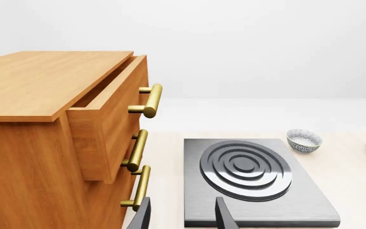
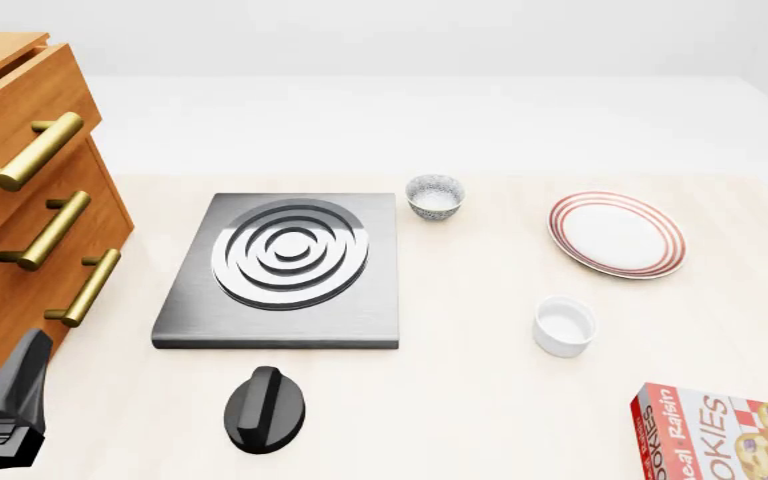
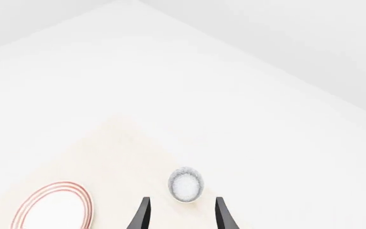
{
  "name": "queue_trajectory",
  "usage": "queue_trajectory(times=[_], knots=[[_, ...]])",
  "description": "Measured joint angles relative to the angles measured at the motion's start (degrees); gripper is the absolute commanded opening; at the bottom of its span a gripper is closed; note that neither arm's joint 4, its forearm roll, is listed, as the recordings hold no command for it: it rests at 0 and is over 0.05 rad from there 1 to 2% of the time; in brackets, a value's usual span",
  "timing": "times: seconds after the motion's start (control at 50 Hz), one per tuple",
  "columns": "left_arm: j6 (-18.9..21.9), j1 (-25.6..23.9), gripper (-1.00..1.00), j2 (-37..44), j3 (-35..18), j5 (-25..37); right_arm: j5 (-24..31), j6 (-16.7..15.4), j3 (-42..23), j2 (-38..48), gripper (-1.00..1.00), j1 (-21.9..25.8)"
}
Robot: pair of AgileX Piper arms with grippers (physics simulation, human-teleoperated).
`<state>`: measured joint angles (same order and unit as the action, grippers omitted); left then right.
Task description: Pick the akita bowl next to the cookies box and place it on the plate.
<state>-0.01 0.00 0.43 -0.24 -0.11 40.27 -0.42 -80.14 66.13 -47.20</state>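
The step in hand looks like the approach, with nothing lifted yet. In the right wrist view the right pincer [image 3: 181, 217] is spread wide and empty, aimed at an akita bowl [image 3: 186, 184] standing upright on the desk [image 3: 116, 157] beside the plate [image 2: 618, 235]. I judge this bowl, outside the front view, to be the one meant, since the cookies box [image 2: 731, 435] lies on that same side of the plate. Its twin [image 2: 435, 196] sits on the plate's other side. The left pincer [image 1: 181, 217] is also open and idle. Next: advance, descend over the rim, and close.
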Motion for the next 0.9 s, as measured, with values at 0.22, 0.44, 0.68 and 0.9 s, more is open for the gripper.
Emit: queue_trajectory(times=[0.22, 0.44, 0.68, 0.9], knots=[[0.00, 0.00, 1.00, 0.00, 0.00, 0.00, 2.28, 1.18, -12.09, 14.08, 1.00, -7.91], [0.00, 0.00, 1.00, 0.00, 0.00, 0.00, 2.59, 4.06, -17.85, 23.88, 1.00, -12.13], [0.00, 0.00, 1.00, 0.00, 0.00, 0.00, -1.41, 5.00, -14.11, 28.38, 1.00, -13.13], [0.00, 0.00, 1.00, 0.00, 0.00, 0.00, -5.36, 4.97, -9.87, 31.03, 1.00, -13.39]])
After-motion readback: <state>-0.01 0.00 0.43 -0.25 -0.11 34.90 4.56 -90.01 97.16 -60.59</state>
